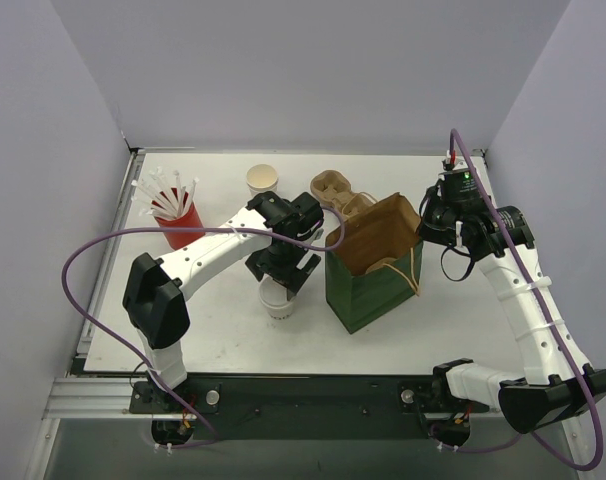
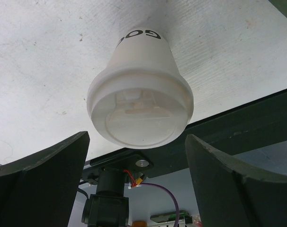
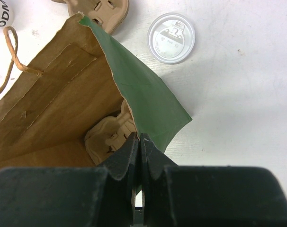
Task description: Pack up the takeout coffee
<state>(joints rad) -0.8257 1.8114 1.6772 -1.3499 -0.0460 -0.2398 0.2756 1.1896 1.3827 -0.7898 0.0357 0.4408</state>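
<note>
Top view: the takeout coffee cup [image 1: 279, 303] stands on the desk [image 1: 213, 320] just left of the green bag [image 1: 378, 285], under the left gripper [image 1: 281, 278].

Left wrist: that gripper is spread, with the lidded cup between its fingers, untouched.

Right wrist: the right gripper [image 3: 140, 139] is pressed together, pinching the bag's rim. A pulp carrier [image 3: 108, 137] lies inside.

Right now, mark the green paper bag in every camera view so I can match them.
Top external: green paper bag, right of centre.
Right wrist: fills left and centre, fingers pinching its rim.
Left wrist: not clearly in it.
Shared landmark: loose pulp carrier beside the bag, top and right wrist.
</note>
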